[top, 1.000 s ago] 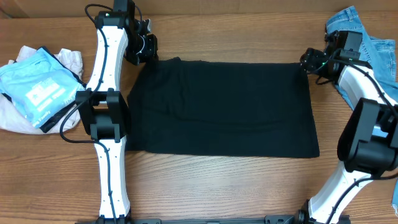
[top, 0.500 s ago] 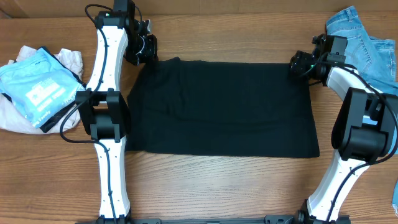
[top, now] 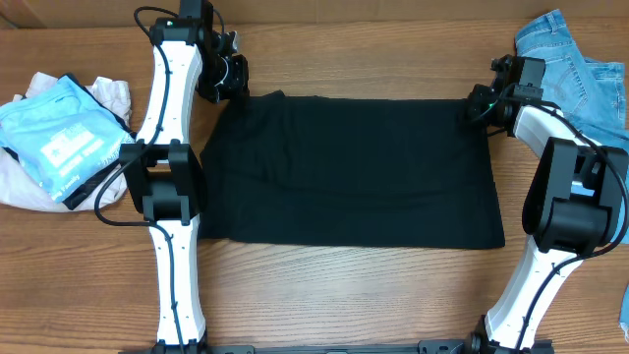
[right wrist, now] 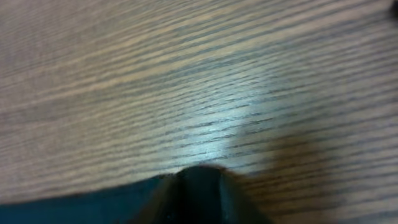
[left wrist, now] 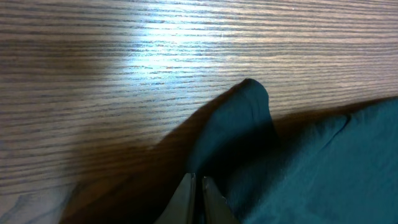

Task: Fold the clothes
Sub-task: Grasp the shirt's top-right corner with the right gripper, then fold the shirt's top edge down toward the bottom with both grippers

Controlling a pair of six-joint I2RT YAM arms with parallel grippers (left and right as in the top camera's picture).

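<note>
T-shirt (top: 349,167): black | jeans (top: 590,69): blue denim | table (top: 344,295): brown woodgrain | packet (top: 54,133): light blue

Right claw (top: 482,100) — a second ago it sat just off the far right corner of the black T-shirt (top: 354,172). Half a second ago it was further left, over the cloth. It has now come down and sits at the corner's edge.
Right arm (top: 568,197) — the elbow block has shifted left from where it was a second ago, and the forearm now lies more nearly along the near–far line of the desk (top: 344,295).
</note>
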